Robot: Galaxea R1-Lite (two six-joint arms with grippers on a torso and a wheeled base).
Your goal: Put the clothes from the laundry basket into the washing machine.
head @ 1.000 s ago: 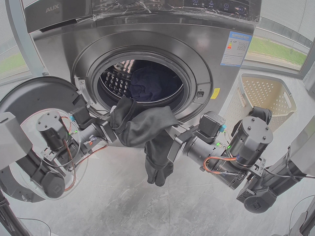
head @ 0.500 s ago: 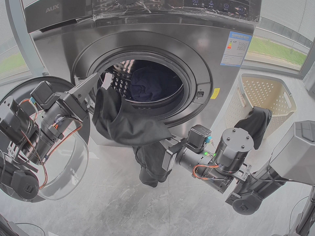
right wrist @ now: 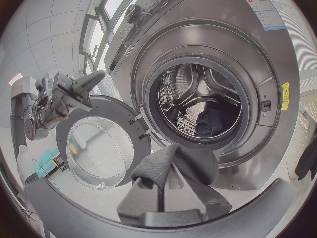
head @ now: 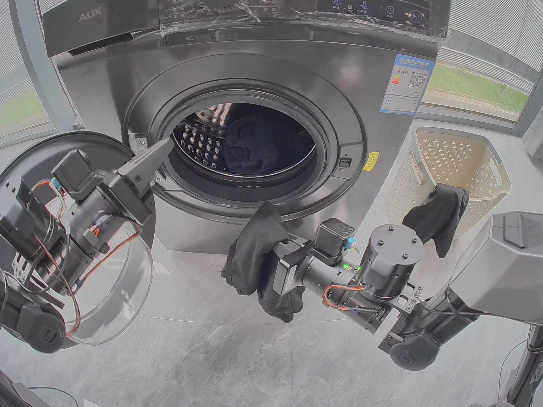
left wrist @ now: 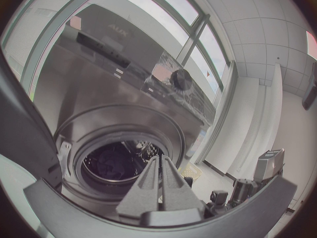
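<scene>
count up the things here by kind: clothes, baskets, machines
clothes: 3 - held black garment, black garment on the basket rim, dark blue garment in the drum
laundry basket: 1
washing machine: 1
total: 5

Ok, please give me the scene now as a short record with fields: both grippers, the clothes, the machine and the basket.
left gripper: shut, empty, at the hinge side of the drum opening
right gripper: shut on the black garment, low in front of the washing machine
black garment: hangs from the right gripper, outside the drum
drum: dark blue garment lies inside
door: open, swung to the left
laundry basket: right of the machine, dark cloth draped over its rim
</scene>
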